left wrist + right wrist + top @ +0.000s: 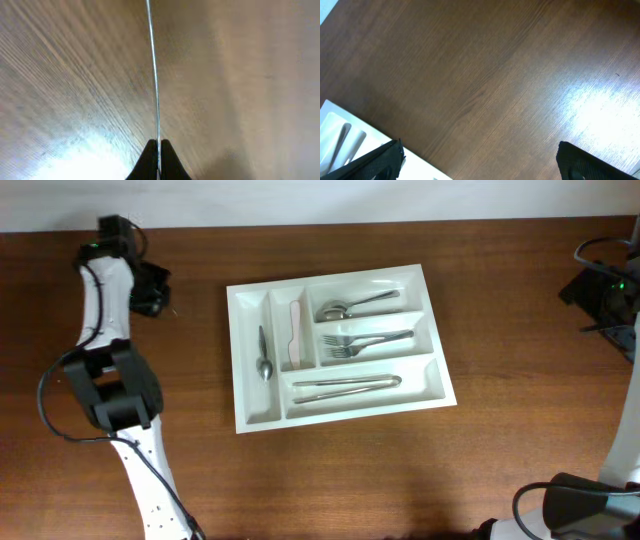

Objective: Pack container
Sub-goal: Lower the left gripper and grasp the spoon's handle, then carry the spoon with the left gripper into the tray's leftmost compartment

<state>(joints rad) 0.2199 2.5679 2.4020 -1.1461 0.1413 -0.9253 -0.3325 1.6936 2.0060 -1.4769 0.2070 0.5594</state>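
Observation:
The container, a large white cutlery tray, lies at the middle of the table. It holds a spoon, forks, long metal pieces, a small spoon and a pale utensil. My left gripper is at the far left, well away from the tray. In the left wrist view the left gripper is shut on a thin metal utensil seen edge-on, running away over the wood. My right gripper stands open over bare table, with a corner of the container beside its left finger.
The left arm stretches along the table's left side. The right arm's base and cabling sit at the right edge. The table's back edge runs along the top of the overhead view.

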